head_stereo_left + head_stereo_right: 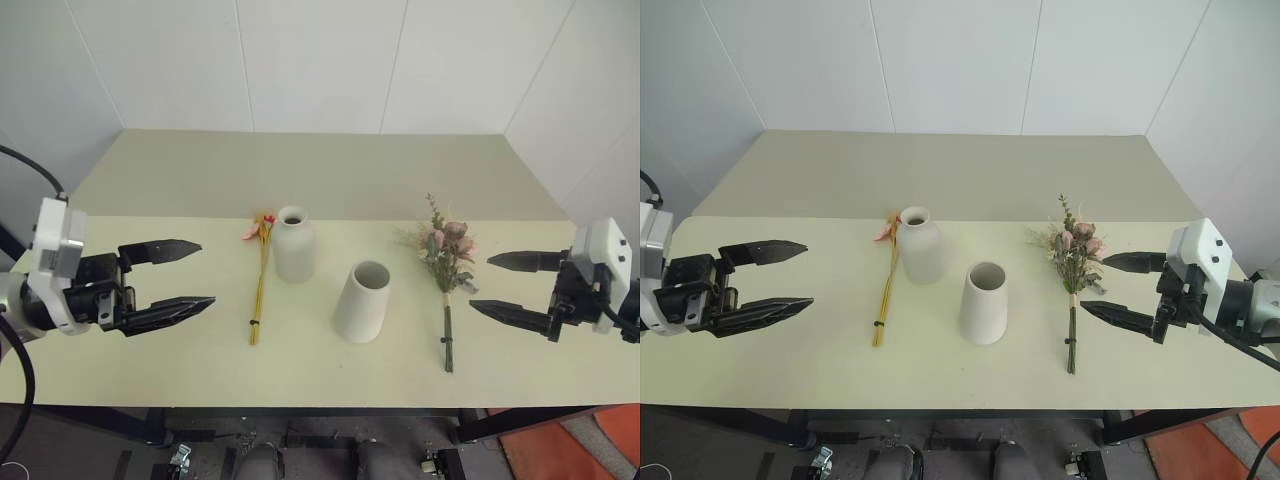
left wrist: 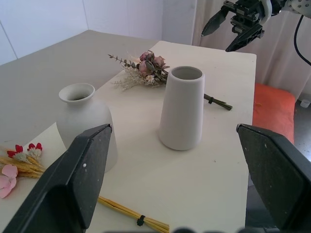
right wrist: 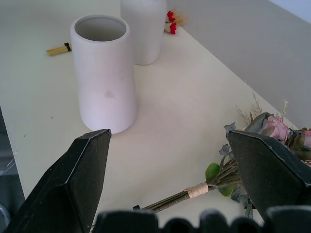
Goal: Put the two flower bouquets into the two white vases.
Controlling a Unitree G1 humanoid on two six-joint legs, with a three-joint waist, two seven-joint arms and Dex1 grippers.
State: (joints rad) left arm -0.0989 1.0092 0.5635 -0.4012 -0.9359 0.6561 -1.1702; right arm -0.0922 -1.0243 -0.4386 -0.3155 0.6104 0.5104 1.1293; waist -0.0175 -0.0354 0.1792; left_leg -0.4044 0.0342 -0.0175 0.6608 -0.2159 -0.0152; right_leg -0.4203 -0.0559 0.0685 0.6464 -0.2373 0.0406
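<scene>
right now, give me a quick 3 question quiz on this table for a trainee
1. True or false: the rose bouquet lies flat on the table.
2. Which vase stands right beside the thin yellow-stemmed bunch: A the cone vase, B the bottle vase?
3. What does the left gripper hold?

Key: 1 true. 2 B. 3 nothing; its jaws stand open, like the right gripper.

Two white vases (image 1: 950, 275) upright between flat-lying bouquets (image 1: 1072, 270), open hands (image 1: 775, 275) hovering at either side.
</scene>
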